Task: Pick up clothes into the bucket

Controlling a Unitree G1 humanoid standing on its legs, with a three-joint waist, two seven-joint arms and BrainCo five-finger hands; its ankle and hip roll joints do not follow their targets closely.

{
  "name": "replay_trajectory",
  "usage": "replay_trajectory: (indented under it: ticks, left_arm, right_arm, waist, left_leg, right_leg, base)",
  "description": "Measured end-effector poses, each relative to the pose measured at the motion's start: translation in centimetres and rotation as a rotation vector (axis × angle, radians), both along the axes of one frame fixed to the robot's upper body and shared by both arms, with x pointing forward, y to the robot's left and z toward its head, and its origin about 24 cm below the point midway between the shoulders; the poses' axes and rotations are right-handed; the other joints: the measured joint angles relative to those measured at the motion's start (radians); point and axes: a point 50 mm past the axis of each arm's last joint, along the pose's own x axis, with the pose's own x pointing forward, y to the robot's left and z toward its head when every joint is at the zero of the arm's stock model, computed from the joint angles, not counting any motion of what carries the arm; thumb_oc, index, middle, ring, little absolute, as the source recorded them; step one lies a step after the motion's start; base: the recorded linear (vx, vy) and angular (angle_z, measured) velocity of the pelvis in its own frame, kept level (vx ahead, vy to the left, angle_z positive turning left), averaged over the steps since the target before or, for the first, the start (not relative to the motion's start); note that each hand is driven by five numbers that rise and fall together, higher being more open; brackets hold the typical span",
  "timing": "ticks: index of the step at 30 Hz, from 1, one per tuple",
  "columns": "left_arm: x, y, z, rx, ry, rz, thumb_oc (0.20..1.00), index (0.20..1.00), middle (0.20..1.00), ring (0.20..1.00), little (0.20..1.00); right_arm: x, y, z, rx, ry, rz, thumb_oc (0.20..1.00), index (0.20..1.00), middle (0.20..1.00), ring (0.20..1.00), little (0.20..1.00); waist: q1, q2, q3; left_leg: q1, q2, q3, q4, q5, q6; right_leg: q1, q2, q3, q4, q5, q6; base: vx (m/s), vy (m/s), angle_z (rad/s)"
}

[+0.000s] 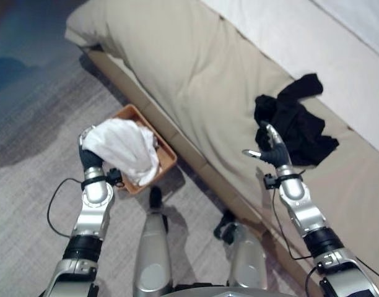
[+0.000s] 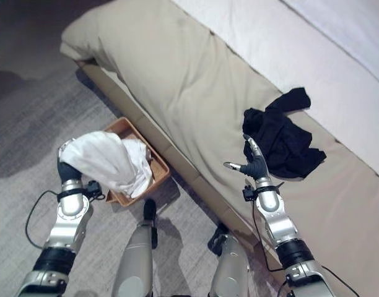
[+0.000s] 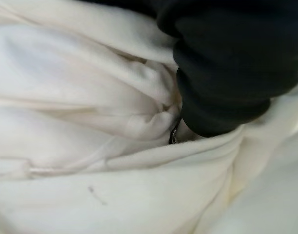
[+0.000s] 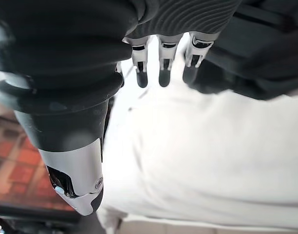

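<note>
A white garment is bunched over my left hand, whose fingers are curled into it. It hangs just above an orange basket on the floor, with its lower folds reaching inside. The cloth surrounds the hand in the left wrist view. A black garment lies crumpled on the bed. My right hand is open just left of it, fingers straight and thumb spread, holding nothing. The right wrist view shows its fingers beside the black garment.
The basket stands against the side of a low bed with a beige cover and a white sheet further back. Grey carpet spreads out to the left.
</note>
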Motion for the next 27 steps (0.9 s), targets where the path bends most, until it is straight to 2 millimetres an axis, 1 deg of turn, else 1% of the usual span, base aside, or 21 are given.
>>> replay_trajectory:
  ticks: [1, 2, 6, 7, 9, 11, 13, 14, 16, 17, 19, 20, 24, 25, 27]
  left_arm:
    - [0.2, -0.1, 0.4, -0.002, -0.016, 0.004, 0.200, 0.200, 0.200, 0.200, 0.200]
    - [0.7, -0.1, 1.5, -0.002, -0.051, 0.014, 0.200, 0.200, 0.200, 0.200, 0.200]
    - [1.1, 0.1, 2.3, -0.002, -0.076, 0.048, 0.200, 0.200, 0.200, 0.200, 0.200]
    - [1.2, 0.2, 2.4, 0.000, -0.079, 0.058, 0.200, 0.200, 0.200, 0.200, 0.200]
    - [1.5, 1.0, 3.3, 0.003, -0.103, 0.105, 0.200, 0.200, 0.200, 0.200, 0.200]
    - [2.0, 1.3, 4.0, 0.005, -0.120, 0.128, 0.200, 0.200, 0.200, 0.200, 0.200]
    - [2.3, 1.4, 4.6, 0.001, -0.136, 0.141, 0.200, 0.200, 0.200, 0.200, 0.200]
    - [2.4, 1.6, 4.6, 0.000, -0.132, 0.150, 0.200, 0.200, 0.200, 0.200, 0.200]
    - [2.5, 2.2, 4.5, 0.004, -0.118, 0.184, 0.200, 0.200, 0.200, 0.200, 0.200]
    - [2.6, 3.0, 4.9, 0.016, -0.116, 0.215, 0.200, 0.200, 0.200, 0.200, 0.200]
    - [2.5, 3.9, 5.6, 0.029, -0.129, 0.251, 0.200, 0.200, 0.200, 0.200, 0.200]
    - [2.5, 4.2, 5.8, 0.032, -0.130, 0.260, 0.200, 0.200, 0.200, 0.200, 0.200]
    - [2.8, 5.1, 7.7, 0.048, -0.176, 0.306, 0.200, 0.200, 0.200, 0.200, 0.200]
    - [2.8, 5.8, 8.2, 0.038, -0.181, 0.327, 0.200, 0.200, 0.200, 0.200, 0.200]
    - [2.8, 6.5, 8.6, 0.021, -0.180, 0.349, 0.200, 0.200, 0.200, 0.200, 0.200]
  right_arm:
    - [0.0, -0.1, 0.2, 0.005, -0.010, -0.003, 1.000, 1.000, 1.000, 1.000, 1.000]
    - [0.3, -0.1, 0.8, 0.011, -0.030, -0.008, 1.000, 1.000, 1.000, 1.000, 1.000]
    - [0.7, 0.3, 1.8, 0.017, -0.067, -0.006, 1.000, 1.000, 1.000, 1.000, 1.000]
    - [0.8, 0.4, 2.1, 0.023, -0.081, -0.004, 1.000, 1.000, 1.000, 1.000, 1.000]
    - [1.0, 0.8, 3.5, 0.028, -0.142, 0.016, 1.000, 1.000, 1.000, 1.000, 1.000]
    - [1.2, 1.1, 3.9, 0.012, -0.154, 0.032, 1.000, 1.000, 1.000, 1.000, 1.000]
    - [1.4, 1.4, 3.9, 0.012, -0.151, 0.041, 1.000, 1.000, 1.000, 1.000, 1.000]
    - [1.4, 1.5, 3.6, 0.023, -0.138, 0.044, 1.000, 1.000, 1.000, 1.000, 1.000]
    - [1.5, 1.3, 3.1, 0.039, -0.118, 0.036, 1.000, 1.000, 1.000, 1.000, 1.000]
    - [1.5, 1.2, 3.2, 0.046, -0.120, 0.031, 1.000, 1.000, 1.000, 1.000, 1.000]
    - [1.5, 1.3, 3.1, 0.068, -0.122, 0.033, 1.000, 1.000, 1.000, 1.000, 1.000]
    - [1.5, 1.2, 3.1, 0.069, -0.122, 0.033, 1.000, 1.000, 1.000, 1.000, 1.000]
    - [1.3, 1.1, 2.9, 0.087, -0.122, 0.032, 1.000, 1.000, 1.000, 1.000, 1.000]
    - [1.3, 1.3, 3.1, 0.087, -0.127, 0.040, 1.000, 1.000, 1.000, 1.000, 1.000]
    - [1.2, 1.3, 3.4, 0.107, -0.143, 0.046, 1.000, 1.000, 1.000, 1.000, 1.000]
  waist:
    - [-0.001, 0.000, 0.004]
    - [0.000, -0.006, 0.023]
    - [0.000, -0.009, 0.034]
    - [-0.001, -0.010, 0.033]
    - [-0.003, -0.012, 0.034]
    - [-0.004, -0.014, 0.036]
    - [-0.006, -0.028, 0.043]
    - [-0.011, -0.034, 0.047]
    - [-0.029, -0.036, 0.046]
    - [-0.032, -0.039, 0.046]
    - [-0.052, -0.041, 0.046]
    - [-0.052, -0.042, 0.046]
    - [-0.063, -0.045, 0.046]
    - [-0.077, -0.048, 0.046]
    - [-0.088, -0.052, 0.044]
  left_leg:
    - [-0.026, 0.000, -0.006, 0.019, -0.001, -0.001]
    - [-0.067, 0.000, -0.019, 0.037, -0.005, -0.006]
    - [-0.170, 0.006, -0.049, 0.091, -0.007, -0.008]
    - [-0.188, 0.005, -0.053, 0.102, -0.006, -0.004]
    - [-0.271, 0.009, -0.066, 0.120, -0.004, -0.003]
    - [-0.335, 0.009, -0.079, 0.131, 0.006, 0.000]
    - [-0.375, 0.009, -0.088, 0.149, 0.008, -0.001]
    - [-0.387, 0.008, -0.094, 0.154, 0.007, -0.001]
    - [-0.409, 0.001, -0.105, 0.159, 0.007, -0.001]
    - [-0.428, 0.001, -0.107, 0.166, 0.005, -0.003]
    - [-0.463, 0.001, -0.111, 0.183, 0.005, -0.004]
    - [-0.472, 0.001, -0.112, 0.188, 0.004, -0.005]
    - [-0.528, 0.007, -0.116, 0.225, -0.003, -0.014]
    - [-0.544, 0.007, -0.119, 0.241, -0.005, -0.014]
    - [-0.561, 0.008, -0.121, 0.250, -0.012, -0.014]
  right_leg:
    - [-0.023, -0.005, 0.000, 0.023, -0.010, -0.004]
    - [-0.064, -0.014, 0.000, 0.063, -0.027, -0.010]
    - [-0.158, -0.019, 0.001, 0.137, -0.051, -0.027]
    - [-0.176, -0.019, 0.011, 0.144, -0.054, -0.028]
    - [-0.258, -0.019, 0.012, 0.177, -0.065, -0.033]
    - [-0.319, -0.019, 0.010, 0.198, -0.067, -0.037]
    - [-0.353, -0.023, 0.007, 0.219, -0.071, -0.044]
    - [-0.359, -0.024, 0.005, 0.222, -0.073, -0.046]
    - [-0.371, -0.025, 0.000, 0.220, -0.074, -0.047]
    - [-0.387, -0.025, -0.001, 0.221, -0.074, -0.048]
    - [-0.411, -0.024, -0.002, 0.223, -0.072, -0.046]
    - [-0.417, -0.024, -0.002, 0.224, -0.071, -0.045]
    - [-0.460, -0.025, -0.001, 0.237, -0.069, -0.046]
    - [-0.470, -0.025, -0.001, 0.239, -0.069, -0.046]
    - [-0.481, -0.023, -0.001, 0.240, -0.069, -0.047]
  base:
    - [-0.08, 0.005, 0.17]
    - [-0.08, 0.016, 0.14]
    - [-0.11, 0.010, 0.10]
    - [-0.09, 0.011, 0.07]
    - [-0.08, 0.008, 0.04]
    - [-0.05, 0.001, 0.03]
    - [-0.02, 0.008, 0.06]
    - [-0.02, 0.026, 0.09]
    - [0.00, 0.020, 0.11]
    - [0.00, 0.000, 0.04]
    - [0.00, 0.000, 0.00]
    - [0.00, 0.000, 0.00]
    - [0.02, 0.003, -0.03]
    - [0.01, 0.004, -0.03]
    - [0.00, 0.006, -0.04]
